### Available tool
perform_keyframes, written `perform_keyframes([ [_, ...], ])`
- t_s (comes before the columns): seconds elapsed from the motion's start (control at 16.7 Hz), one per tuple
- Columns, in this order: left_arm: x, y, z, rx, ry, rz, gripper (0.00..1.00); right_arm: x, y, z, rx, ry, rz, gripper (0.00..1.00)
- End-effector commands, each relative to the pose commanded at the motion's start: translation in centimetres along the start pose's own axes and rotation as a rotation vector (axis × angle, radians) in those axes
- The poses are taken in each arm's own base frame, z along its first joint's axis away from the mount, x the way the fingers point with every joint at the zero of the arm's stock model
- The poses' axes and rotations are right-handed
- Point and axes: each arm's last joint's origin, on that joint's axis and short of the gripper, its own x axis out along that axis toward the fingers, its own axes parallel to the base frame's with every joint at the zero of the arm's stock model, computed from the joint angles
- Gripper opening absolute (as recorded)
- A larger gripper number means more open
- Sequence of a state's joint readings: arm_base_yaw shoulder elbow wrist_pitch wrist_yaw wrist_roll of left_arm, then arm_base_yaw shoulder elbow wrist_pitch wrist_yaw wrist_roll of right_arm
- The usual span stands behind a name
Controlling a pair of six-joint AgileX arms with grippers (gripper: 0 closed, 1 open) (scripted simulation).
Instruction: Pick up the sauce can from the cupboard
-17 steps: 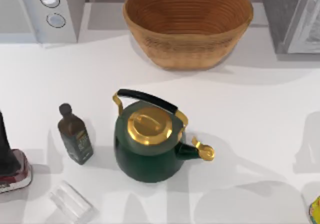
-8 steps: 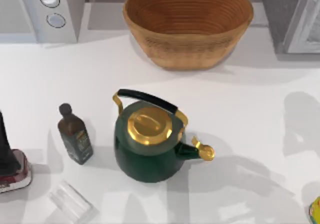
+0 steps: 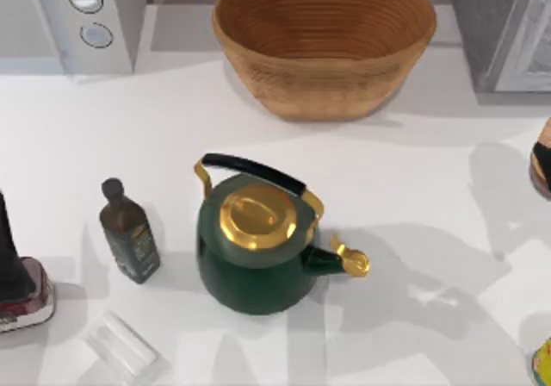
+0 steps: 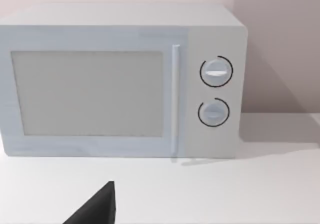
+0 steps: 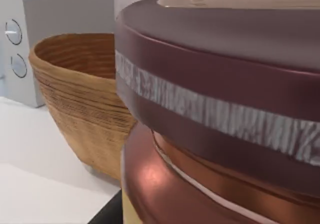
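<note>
Since the earlier top views, a dark, tan-banded shape has come in at the right edge of the frame, just below the cupboard, and the arm shadow on the table has slid left toward the kettle. That shape looks like the can, though little of it is visible there.

From the right wrist, the can sits very close to the lens: maroon lid, pale band, coppery-brown body below. A dark wedge at the lower edge of that frame is probably one finger of the right gripper. Being so close and off the table suggests the right gripper is carrying it, but the fingers' set around it is not visible, so I cannot tell how wide they stand. Beyond the can are the basket and the microwave.

My left arm is parked at the lower left of the top view, its camera facing the microwave; a dark finger tip shows, and its state I cannot tell.

By my reading the pick-up is nearly or fully done: the can appears out of the cupboard and raised over the right side. At most, lifting clear and steadying it remain.
</note>
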State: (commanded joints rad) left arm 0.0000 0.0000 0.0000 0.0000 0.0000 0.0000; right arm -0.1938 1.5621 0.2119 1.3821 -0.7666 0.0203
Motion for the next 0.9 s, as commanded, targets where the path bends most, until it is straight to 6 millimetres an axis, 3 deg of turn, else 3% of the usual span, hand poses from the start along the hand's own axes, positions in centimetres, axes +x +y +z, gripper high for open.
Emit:
perform_keyframes([
  [0.36,0.0,0.0,0.0,0.0,0.0,0.0,1.0,0.5,-1.5,-4.6,0.012,0.01,0.147,0.0],
  [0.78,0.0,0.0,0.0,0.0,0.0,0.0,1.0,0.5,-1.6,-5.5,0.015,0.011,0.174,0.0],
  [0.84,0.0,0.0,0.0,0.0,0.0,0.0,1.0,0.4,-1.3,-7.0,0.082,0.062,0.179,0.0],
  [0.9,0.0,0.0,0.0,0.0,0.0,0.0,1.0,0.5,-1.3,-7.0,0.082,0.062,0.178,0.0],
])
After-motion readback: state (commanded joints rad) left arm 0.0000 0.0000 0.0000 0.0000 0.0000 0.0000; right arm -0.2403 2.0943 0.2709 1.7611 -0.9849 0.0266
